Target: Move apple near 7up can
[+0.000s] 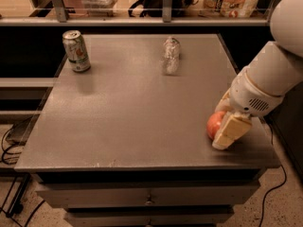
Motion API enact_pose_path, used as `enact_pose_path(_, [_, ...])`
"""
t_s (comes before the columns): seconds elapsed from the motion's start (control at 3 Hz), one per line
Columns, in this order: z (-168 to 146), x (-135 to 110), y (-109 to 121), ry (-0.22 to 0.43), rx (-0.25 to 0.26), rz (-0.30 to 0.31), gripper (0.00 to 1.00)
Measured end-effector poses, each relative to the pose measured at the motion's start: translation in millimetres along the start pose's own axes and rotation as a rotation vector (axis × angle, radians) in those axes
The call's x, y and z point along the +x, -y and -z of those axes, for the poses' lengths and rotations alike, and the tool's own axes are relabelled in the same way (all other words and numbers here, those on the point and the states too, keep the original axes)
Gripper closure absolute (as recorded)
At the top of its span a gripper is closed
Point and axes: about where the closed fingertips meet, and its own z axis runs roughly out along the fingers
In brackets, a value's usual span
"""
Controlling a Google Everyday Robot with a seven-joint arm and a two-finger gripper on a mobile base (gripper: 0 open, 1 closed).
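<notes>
Sitting close to the right front corner of the grey tabletop [132,112], the apple [213,125] shows only its red left half. The rest is covered by the pincer [223,135], which reaches down from the white arm [265,79] coming in over the right edge. The pincer's cream-coloured end lies tight against the apple's near right side and seems to touch the tabletop. How wide it stands, and whether it really has hold of the fruit, I cannot tell from this angle. Only a narrow strip of tabletop lies between the apple and the front edge, and slightly more between it and the right edge.

The 7up can [76,51] stands upright at the far left corner, just inside the left edge, well apart from the apple and diagonally across the surface from it. A clear plastic bottle [171,56] lies on its side near the far edge, a little right of centre. It is on the far side of the straight line joining apple and can, so the broad middle of the tabletop between them is bare grey surface. There is open room in front of the can and to its right. Below the front edge sits a drawer front [147,195].
</notes>
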Motion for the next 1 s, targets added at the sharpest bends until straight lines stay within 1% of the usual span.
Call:
enact_pose_path(0.33, [1, 1, -1, -0.007, 0.001, -0.011, 0.62])
enact_pose_path(0.67, [16, -8, 2, 0.002, 0.029, 0.013, 0.84])
enact_pose_path(1.0, [49, -31, 14, 0.036, 0.092, 0.071, 1.0])
